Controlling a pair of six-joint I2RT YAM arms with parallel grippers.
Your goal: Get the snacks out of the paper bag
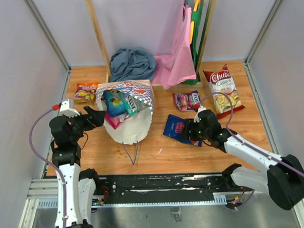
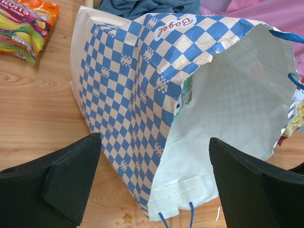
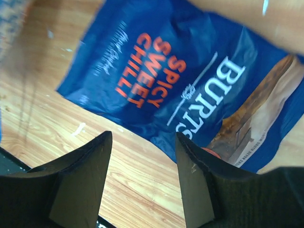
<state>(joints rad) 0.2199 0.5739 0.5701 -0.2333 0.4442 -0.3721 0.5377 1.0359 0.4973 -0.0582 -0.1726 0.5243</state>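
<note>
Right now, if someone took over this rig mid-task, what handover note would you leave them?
Left hand: open, holding nothing, at the left side of the paper bag.
Right hand: open, nothing between its fingers, poised over the dark blue bag, which lies flat on the table.
Done: four snacks are out. These are the dark blue bag, the Chuds bag, the magenta packet and the orange packet left of the paper bag.
Left: the paper bag lies on its side with packets showing inside, a teal packet among them. Take those out.
</note>
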